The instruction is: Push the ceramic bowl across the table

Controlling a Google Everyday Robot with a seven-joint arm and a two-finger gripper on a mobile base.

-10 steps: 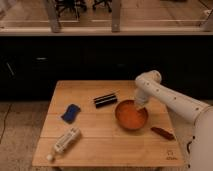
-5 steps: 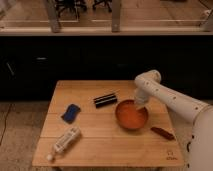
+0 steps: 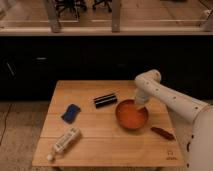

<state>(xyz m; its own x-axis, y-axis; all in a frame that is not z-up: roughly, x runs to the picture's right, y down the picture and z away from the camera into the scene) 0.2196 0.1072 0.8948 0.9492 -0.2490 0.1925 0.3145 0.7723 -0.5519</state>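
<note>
The ceramic bowl (image 3: 132, 114) sits on the right half of the table (image 3: 100, 142), slightly toward the far side. The white arm reaches in from the right and bends down so that the gripper (image 3: 138, 105) hangs at the bowl's far right rim; whether it touches the rim cannot be told. Just left of the bowl, farther back, lies a black cylinder (image 3: 105, 100). A blue object (image 3: 71, 113) rests on the left side, a white bottle (image 3: 64, 142) lies near the left front corner, and a dark red item (image 3: 162, 133) lies right of the bowl, nearer the front
</note>
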